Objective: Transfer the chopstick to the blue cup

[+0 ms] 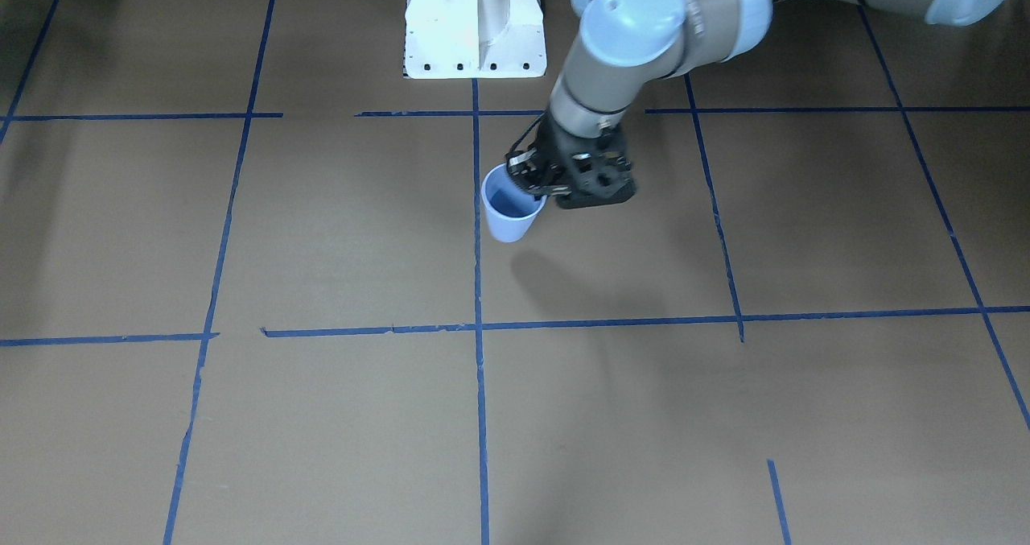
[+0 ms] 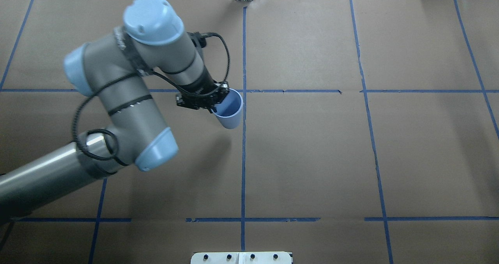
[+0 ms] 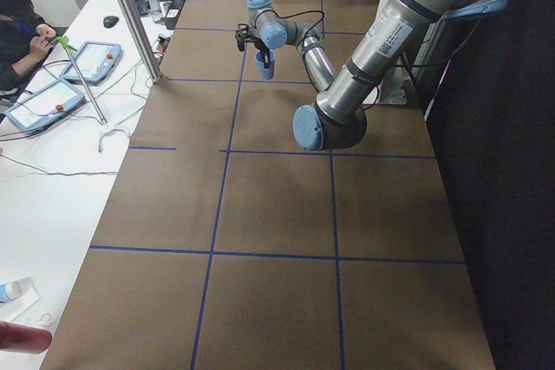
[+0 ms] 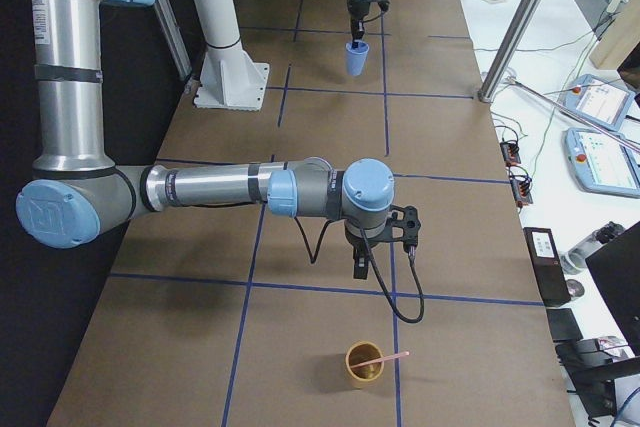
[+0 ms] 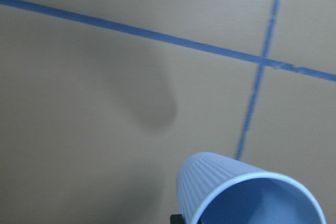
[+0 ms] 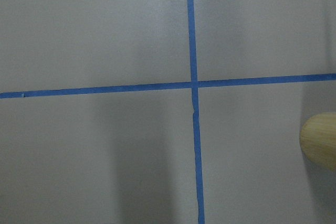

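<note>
The light blue ribbed blue cup [image 1: 510,213] hangs tilted above the table, casting a shadow below it. My left gripper [image 1: 533,184] is shut on its rim, one finger inside and one outside. From overhead the blue cup [image 2: 230,110] sits just left of the centre tape line, with the left gripper [image 2: 215,101] on its left side. The left wrist view shows the blue cup [image 5: 247,192] at bottom right. The pink chopstick [image 4: 383,358] leans in a tan cup [image 4: 364,365] at the table's near right end. My right gripper [image 4: 358,271] hangs above and behind that cup; I cannot tell whether it is open or shut.
Blue tape lines divide the brown table into squares. The white robot base [image 1: 475,22] stands at the table's edge. The tan cup's edge [image 6: 320,141] shows in the right wrist view. Desks with tablets, cables and people run along the far side [image 3: 61,84].
</note>
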Robot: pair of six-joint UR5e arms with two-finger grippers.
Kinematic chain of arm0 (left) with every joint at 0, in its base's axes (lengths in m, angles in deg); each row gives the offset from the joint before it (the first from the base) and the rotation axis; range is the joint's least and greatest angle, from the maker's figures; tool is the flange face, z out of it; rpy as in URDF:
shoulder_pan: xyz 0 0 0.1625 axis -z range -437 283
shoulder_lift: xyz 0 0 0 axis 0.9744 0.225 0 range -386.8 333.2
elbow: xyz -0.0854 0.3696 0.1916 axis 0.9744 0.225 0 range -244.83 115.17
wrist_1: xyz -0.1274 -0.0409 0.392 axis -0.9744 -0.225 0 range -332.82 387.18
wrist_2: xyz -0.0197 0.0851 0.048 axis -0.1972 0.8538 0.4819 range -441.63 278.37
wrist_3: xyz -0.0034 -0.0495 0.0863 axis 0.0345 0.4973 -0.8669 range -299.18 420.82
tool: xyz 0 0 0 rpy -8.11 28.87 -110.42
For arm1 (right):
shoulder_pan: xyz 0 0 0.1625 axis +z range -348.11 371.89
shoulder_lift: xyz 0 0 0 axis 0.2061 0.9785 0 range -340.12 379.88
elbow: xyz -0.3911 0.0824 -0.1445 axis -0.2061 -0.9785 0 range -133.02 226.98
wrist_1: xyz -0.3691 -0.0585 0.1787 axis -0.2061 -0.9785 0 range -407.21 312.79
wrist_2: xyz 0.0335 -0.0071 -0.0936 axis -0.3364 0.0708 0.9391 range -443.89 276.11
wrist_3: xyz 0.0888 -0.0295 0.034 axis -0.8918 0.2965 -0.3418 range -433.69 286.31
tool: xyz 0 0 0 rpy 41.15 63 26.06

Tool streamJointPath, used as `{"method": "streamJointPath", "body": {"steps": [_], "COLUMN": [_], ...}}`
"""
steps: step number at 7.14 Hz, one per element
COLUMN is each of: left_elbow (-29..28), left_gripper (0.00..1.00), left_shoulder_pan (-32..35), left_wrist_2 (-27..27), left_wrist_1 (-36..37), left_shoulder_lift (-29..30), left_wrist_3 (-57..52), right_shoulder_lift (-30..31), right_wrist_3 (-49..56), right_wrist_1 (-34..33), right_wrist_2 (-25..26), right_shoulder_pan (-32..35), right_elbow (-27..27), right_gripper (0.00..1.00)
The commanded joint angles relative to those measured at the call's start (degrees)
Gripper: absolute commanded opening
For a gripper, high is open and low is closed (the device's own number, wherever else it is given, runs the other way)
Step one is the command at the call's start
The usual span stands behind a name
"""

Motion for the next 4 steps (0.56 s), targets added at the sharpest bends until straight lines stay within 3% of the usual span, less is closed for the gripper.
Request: {"method": "streamJointPath", "body": {"steps": [1,4], "left_elbow": [-5.6,-6.5], "left_gripper": [0.01,0.06], "left_shoulder_pan": [-2.5,-3.2], "left_wrist_2": [2.8,2.9], "left_wrist_1": [-5.0,-5.8], "left_shoulder_lift": [2.1,1.5], "left_wrist_3": [0.6,0.1], "right_shoulder_lift": [0.0,0.1], "right_wrist_3": [-0.1,-0.1], "right_wrist_1": [0.1,0.1], "right_wrist_2": [-1.0,-1.0], "right_shoulder_pan": [0.0,0.0], "right_elbow": [0.1,-0.2], "right_gripper": [1.0,1.0]}}
